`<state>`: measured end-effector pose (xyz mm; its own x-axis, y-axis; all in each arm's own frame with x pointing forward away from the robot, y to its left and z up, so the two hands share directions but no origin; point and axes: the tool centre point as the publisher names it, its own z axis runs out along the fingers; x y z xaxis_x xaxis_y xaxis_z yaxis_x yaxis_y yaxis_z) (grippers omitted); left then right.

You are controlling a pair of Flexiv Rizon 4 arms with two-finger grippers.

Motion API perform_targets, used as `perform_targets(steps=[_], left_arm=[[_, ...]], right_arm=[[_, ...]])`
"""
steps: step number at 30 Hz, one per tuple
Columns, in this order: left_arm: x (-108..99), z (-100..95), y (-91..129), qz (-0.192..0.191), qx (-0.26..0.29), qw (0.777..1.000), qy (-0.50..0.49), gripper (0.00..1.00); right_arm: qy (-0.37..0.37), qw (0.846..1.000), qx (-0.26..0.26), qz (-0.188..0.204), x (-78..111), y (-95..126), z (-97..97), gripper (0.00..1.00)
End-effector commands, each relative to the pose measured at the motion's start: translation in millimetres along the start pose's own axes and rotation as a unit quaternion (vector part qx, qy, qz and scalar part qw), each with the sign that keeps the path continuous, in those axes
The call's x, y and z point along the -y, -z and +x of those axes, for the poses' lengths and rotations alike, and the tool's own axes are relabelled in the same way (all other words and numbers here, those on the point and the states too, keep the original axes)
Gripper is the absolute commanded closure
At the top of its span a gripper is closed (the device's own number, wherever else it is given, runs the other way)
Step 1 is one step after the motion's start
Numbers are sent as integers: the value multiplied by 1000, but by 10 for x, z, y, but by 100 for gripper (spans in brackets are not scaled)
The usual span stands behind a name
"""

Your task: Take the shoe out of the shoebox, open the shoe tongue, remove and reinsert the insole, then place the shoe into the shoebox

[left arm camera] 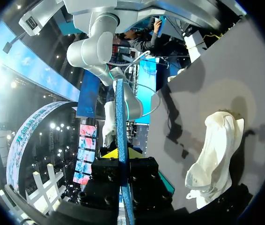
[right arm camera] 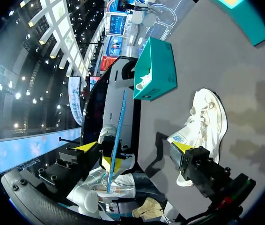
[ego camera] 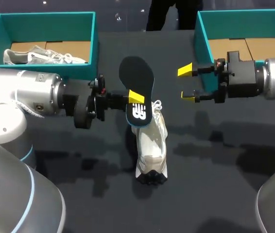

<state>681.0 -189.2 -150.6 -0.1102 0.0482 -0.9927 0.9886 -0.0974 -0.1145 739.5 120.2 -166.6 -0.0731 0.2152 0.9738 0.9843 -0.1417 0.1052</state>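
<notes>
A dark insole [ego camera: 137, 90] with a white logo stands upright over the table, and my left gripper [ego camera: 135, 97] is shut on its lower half. The left wrist view shows the insole [left arm camera: 120, 136] edge-on, as a thin blue strip pinched in the left gripper [left arm camera: 121, 155]. Just below it, the white shoe [ego camera: 152, 143] rests on the dark table, heel towards the near edge. My right gripper [ego camera: 188, 83] is open and empty, a short way right of the insole. In its wrist view the insole [right arm camera: 117, 136] is ahead of the right gripper [right arm camera: 135, 149], with the shoe [right arm camera: 203, 124] to one side.
A teal shoebox [ego camera: 94, 46] at the back left holds a second pale shoe [ego camera: 42, 56]. Another teal shoebox [ego camera: 200, 36] at the back right shows only its cardboard floor. The dark table [ego camera: 215, 184] stretches to the front around the shoe.
</notes>
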Motion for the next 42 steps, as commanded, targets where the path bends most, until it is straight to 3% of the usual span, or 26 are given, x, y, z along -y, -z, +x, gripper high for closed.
perform_targets(steps=[1, 11, 25, 37, 42], left_arm=[[-68, 69, -49, 4, 4, 1000, -8, 100], [-201, 132, -150, 4, 4, 1000, -24, 100], [-212, 129, -197, 7, 2, 1000, -20, 100], [-426, 134, -428, 8, 6, 999, -34, 100], [-483, 157, -491, 4, 0, 999, -48, 100]], right_arm=[[2, 1000, -2, 6, 14, -110, 24, 0], [-1, 999, -12, 53, 56, -316, 42, 0], [1, 998, -21, 55, 63, -350, 48, 0], [-10, 997, -38, 70, 93, -538, 50, 0], [-15, 996, -37, 76, 97, -612, 78, 18]])
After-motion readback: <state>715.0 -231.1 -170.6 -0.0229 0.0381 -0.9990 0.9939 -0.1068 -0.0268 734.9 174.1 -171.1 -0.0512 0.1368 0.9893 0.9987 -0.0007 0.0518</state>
